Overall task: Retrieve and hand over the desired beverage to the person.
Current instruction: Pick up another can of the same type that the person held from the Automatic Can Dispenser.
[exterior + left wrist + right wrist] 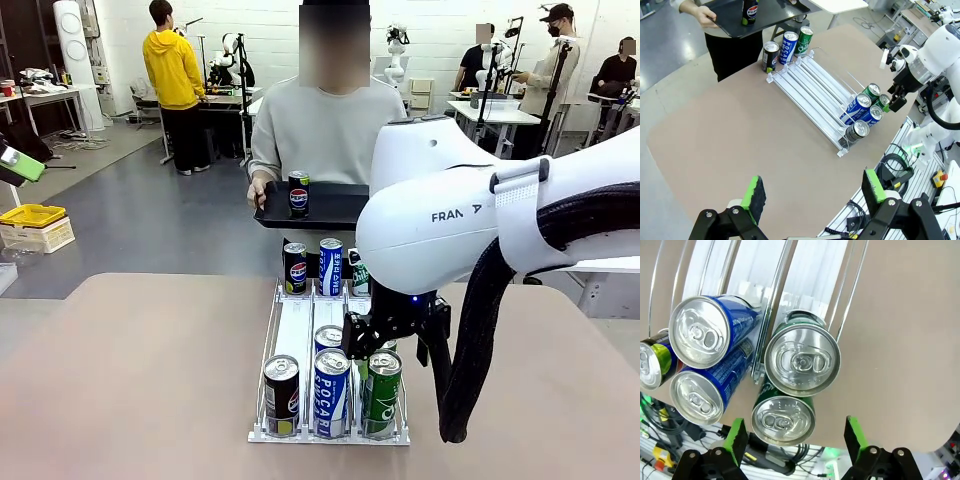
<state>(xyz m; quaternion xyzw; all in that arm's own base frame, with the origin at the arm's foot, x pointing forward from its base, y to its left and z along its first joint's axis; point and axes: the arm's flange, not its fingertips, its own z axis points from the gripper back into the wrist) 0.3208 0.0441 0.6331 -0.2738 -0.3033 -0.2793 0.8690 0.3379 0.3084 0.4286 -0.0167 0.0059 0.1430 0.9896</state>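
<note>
From here the bulky white right arm (470, 200) blocks one end of the flat black tray (330, 205) and that side of the person in the light grey sweatshirt (320, 130). Behind the front green drink can (382, 392), a second green can (389, 346) barely peeks out. In the right wrist view, a black silver-topped can (651, 365) runs off the left edge.
</note>
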